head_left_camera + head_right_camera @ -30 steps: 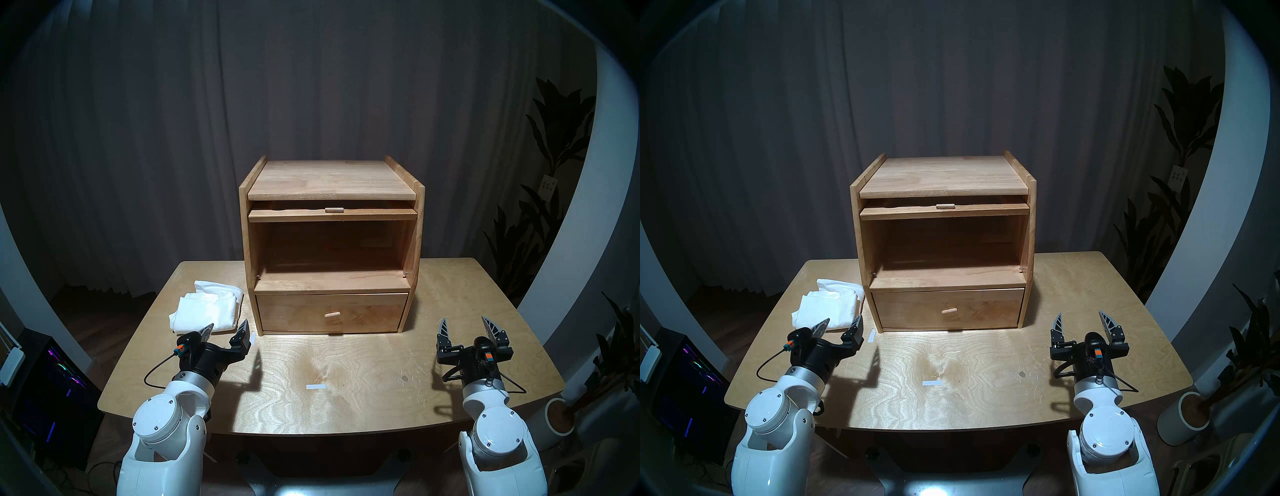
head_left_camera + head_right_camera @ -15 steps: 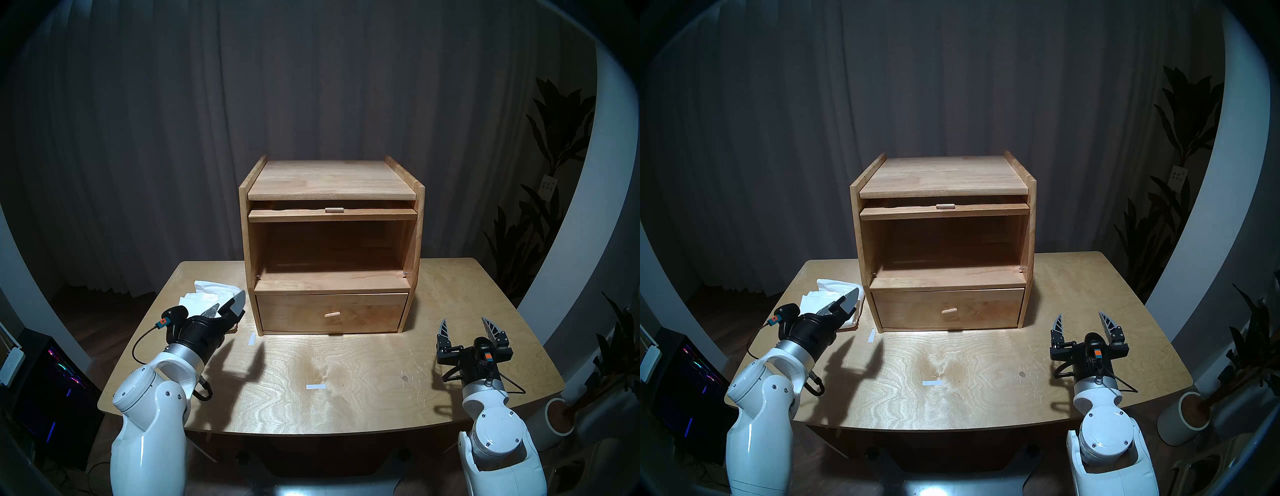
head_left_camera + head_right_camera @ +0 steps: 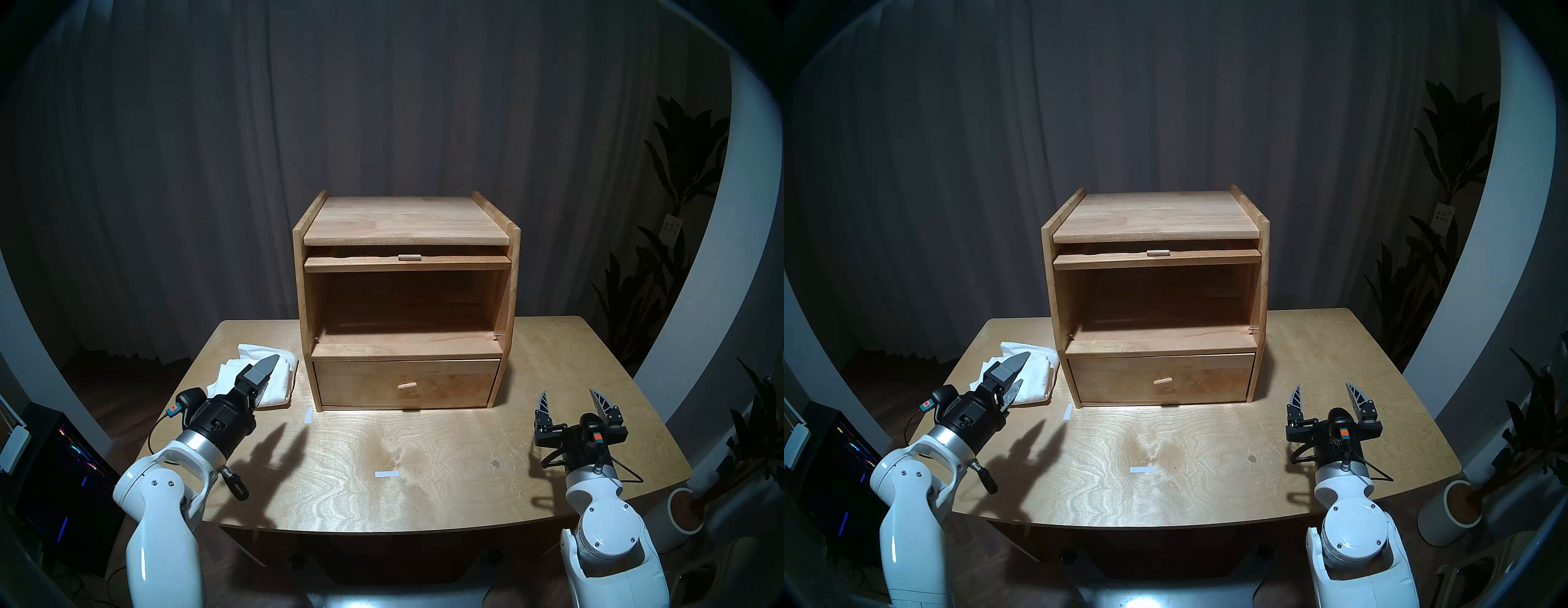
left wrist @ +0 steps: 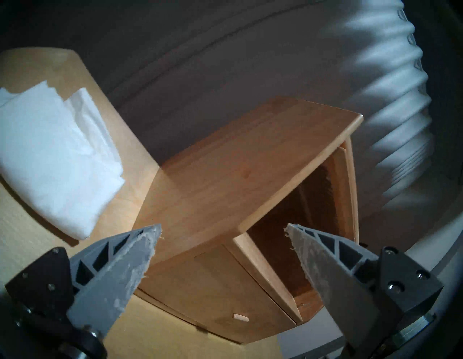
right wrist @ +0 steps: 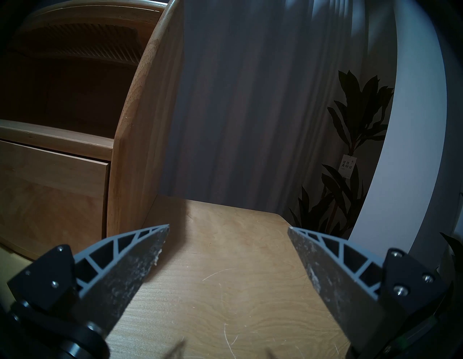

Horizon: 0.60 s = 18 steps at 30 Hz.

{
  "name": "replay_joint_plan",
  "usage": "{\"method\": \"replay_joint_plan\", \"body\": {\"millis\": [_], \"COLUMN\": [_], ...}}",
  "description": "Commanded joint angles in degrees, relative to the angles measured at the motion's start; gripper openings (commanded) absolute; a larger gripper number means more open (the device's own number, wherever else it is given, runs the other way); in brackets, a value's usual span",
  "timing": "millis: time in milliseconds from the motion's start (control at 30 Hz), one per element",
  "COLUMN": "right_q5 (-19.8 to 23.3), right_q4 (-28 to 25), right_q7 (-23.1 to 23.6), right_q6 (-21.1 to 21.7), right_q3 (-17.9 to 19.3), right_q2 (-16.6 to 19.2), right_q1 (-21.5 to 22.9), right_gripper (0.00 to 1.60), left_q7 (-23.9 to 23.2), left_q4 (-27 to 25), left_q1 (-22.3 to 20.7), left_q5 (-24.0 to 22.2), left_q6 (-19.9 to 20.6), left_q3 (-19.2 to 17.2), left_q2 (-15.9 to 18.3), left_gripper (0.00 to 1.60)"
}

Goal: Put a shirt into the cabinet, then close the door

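The white shirt (image 3: 278,388) lies folded on the table, left of the cabinet (image 3: 407,220); it also shows in the left wrist view (image 4: 50,155). The cabinet's big compartment is open and empty. The door (image 3: 407,264) lies flat under the top, handle forward; its ribbed glass shows in the right wrist view (image 5: 87,47). My left gripper (image 3: 267,375) is open and empty, rolled on its side, hovering short of the shirt. In its wrist view (image 4: 221,228) the shirt sits outside the fingers, up and left. My right gripper (image 3: 568,395) is open and empty above the table's right side.
The drawer (image 3: 407,385) with a peg knob is shut below the compartment. Two white tape strips (image 3: 308,415) (image 3: 387,474) lie on the table (image 3: 424,488). Plants (image 3: 679,191) and a pot (image 3: 683,509) stand to the right, a computer tower (image 3: 63,467) to the left.
My left arm has swung left and raised its gripper, and its wrist has rolled so one finger is above the other. The shirt and the right arm have not moved.
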Motion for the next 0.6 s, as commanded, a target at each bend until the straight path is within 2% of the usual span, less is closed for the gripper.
{"method": "replay_joint_plan", "body": {"millis": [0,167,233,300,400,500,567], "right_q5": [-0.05,-0.05,-0.05,-0.05,-0.05,-0.05,-0.05], "right_q4": [-1.2,-1.17,-1.19,-1.1,-1.05,-1.05,-1.06], "right_q7": [0.13,0.09,0.08,0.04,0.01,-0.01,-0.02], "right_q6": [-0.33,-0.33,-0.33,-0.32,-0.32,-0.32,-0.33], "right_q3": [-0.14,-0.16,-0.17,-0.17,-0.18,-0.19,-0.2], "right_q2": [0.16,0.17,0.18,0.18,0.18,0.2,0.21], "right_q1": [0.23,0.25,0.24,0.29,0.31,0.32,0.32], "right_gripper": [1.6,1.6,1.6,1.6,1.6,1.6,1.6], "left_q7": [6.94,14.26,16.23,19.37,21.79,26.34,27.98], "left_q4": [-4.36,-7.13,-7.32,-5.56,-4.57,-3.95,-3.12], "left_q1": [-2.35,-2.55,-2.93,-3.12,-3.7,-5.71,-7.62], "left_q5": [8.81,14.2,16.21,16.79,18.12,18.76,17.62], "left_q6": [-3.48,-4.23,-2.97,1.26,3.12,6.32,8.05], "left_q3": [-1.85,-0.13,0.84,2.64,4.17,5.59,5.64], "left_q2": [2.58,1.38,1.22,2.21,2.08,1.29,-0.07], "left_gripper": [1.6,1.6,1.6,1.6,1.6,1.6,1.6]}}
